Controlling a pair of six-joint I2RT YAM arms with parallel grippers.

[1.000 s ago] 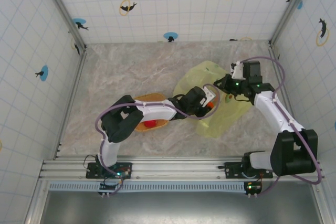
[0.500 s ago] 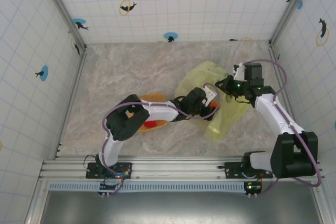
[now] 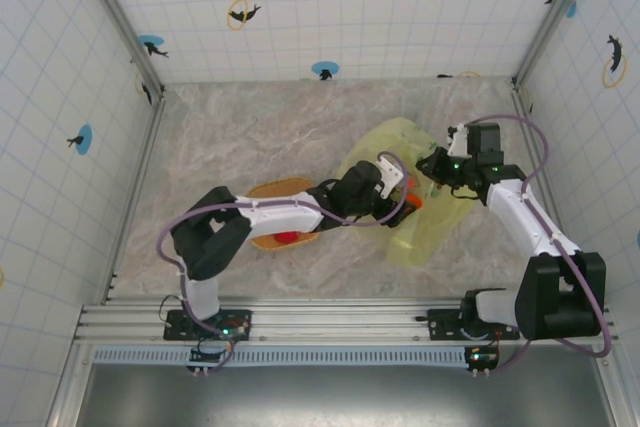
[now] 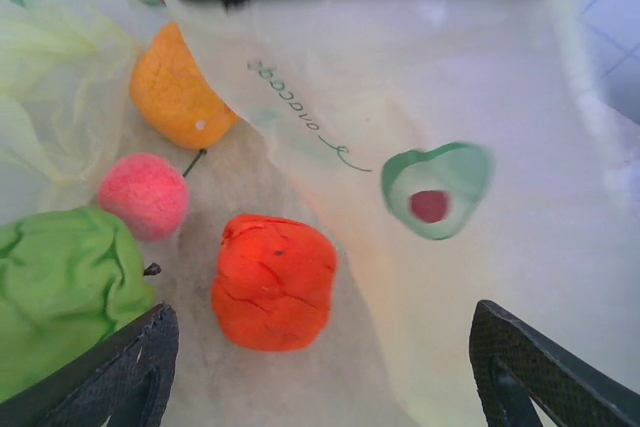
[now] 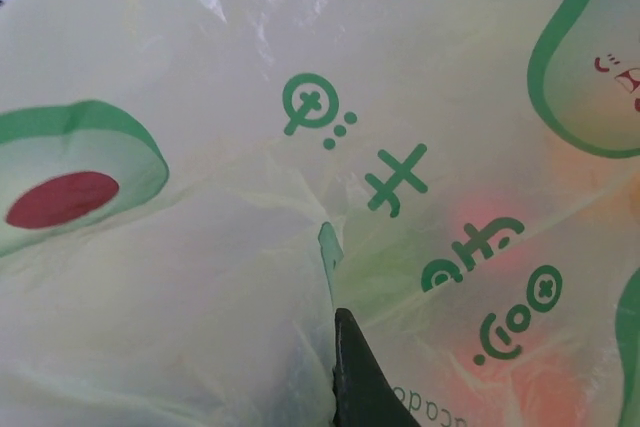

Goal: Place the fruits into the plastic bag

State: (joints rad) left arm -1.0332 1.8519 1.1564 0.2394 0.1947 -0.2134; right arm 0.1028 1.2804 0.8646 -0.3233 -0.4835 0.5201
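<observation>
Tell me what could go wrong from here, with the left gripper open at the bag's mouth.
1. The plastic bag drapes close over the left gripper; pulling back could snag the film and roll the orange-red fruit out.
2. The right gripper pinches only a thin fold of the bag; a slip would likely collapse the mouth.
3. The red fruit on the orange plate lies close by the left arm, which could knock it.

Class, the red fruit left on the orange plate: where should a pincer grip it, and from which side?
Take the red fruit across its middle, from straight above: it looks small and round and lies low on the flat orange plate.
</observation>
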